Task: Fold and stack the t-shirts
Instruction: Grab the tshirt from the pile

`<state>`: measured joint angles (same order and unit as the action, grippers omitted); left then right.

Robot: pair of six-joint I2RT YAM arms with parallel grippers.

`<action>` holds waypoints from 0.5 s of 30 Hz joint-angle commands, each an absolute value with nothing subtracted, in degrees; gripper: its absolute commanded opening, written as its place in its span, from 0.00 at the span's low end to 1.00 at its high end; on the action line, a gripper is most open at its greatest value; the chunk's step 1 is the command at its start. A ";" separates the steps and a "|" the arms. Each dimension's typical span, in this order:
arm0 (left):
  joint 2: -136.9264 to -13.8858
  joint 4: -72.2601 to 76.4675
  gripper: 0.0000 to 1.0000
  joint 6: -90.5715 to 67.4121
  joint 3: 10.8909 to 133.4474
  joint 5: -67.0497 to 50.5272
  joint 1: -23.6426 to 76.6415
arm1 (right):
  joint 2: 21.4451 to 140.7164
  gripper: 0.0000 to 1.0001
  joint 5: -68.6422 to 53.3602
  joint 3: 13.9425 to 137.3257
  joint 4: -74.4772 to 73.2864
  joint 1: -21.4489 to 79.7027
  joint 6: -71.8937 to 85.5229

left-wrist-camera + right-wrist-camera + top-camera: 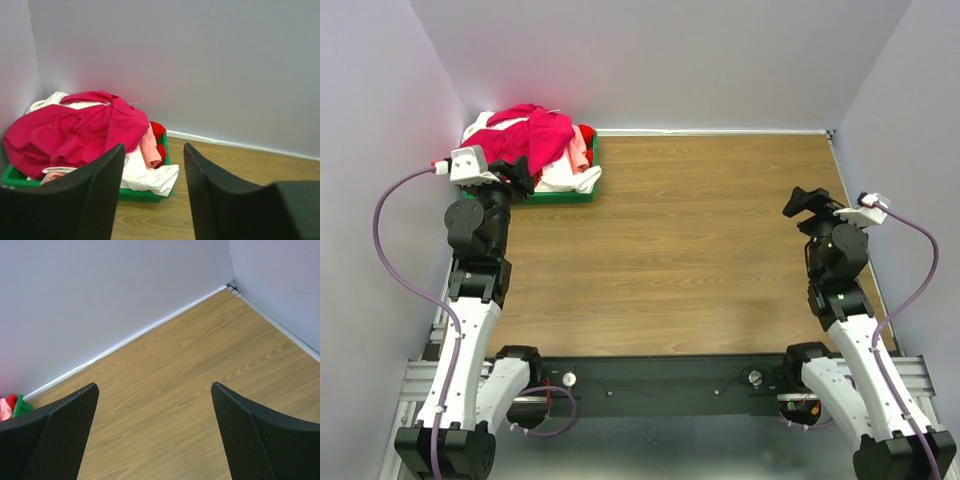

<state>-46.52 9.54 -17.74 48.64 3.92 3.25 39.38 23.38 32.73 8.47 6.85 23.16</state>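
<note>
Under magenta t-shirt point(70, 132), 3 half-hidden shirts point(152, 179)

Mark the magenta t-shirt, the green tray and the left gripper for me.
magenta t-shirt point(70, 132), left wrist view, middle of the crumpled cloth.
green tray point(145, 194), left wrist view, near wall.
left gripper point(153, 150), left wrist view, midway between its fingertips.
</note>
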 commanded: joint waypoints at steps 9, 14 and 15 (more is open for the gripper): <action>-67.83 2.47 0.82 -10.99 68.27 1.23 0.98 | 50.96 1.00 18.91 37.26 5.54 7.21 26.19; -83.91 1.49 0.86 -10.64 78.74 -1.58 -1.41 | 58.53 1.00 13.02 39.64 5.62 7.12 27.59; -86.20 0.97 0.87 -10.03 80.23 -1.23 -1.41 | 58.97 1.00 12.14 39.81 5.62 7.12 27.86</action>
<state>-79.13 5.19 -12.16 76.42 1.26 -0.40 57.21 17.65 37.26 6.66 6.85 25.98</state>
